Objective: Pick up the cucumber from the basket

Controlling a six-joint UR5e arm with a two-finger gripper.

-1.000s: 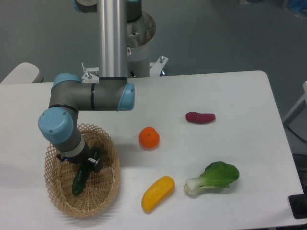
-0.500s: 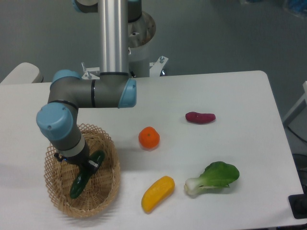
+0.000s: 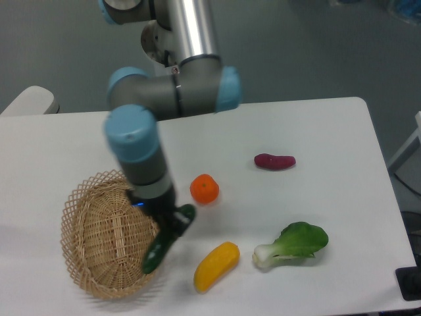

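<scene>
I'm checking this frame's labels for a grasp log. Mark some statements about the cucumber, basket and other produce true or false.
1. The pincer holds the cucumber. True.
2. The cucumber lies flat on the floor of the basket. False: it hangs tilted over the basket's right rim, held by the pincer.
3. The orange sits inside the basket. False: it is on the table, right of the basket.
4. The yellow vegetable lies on the table between the basket and the bok choy. True.
5. The purple vegetable touches the bok choy. False: they lie well apart.
</scene>
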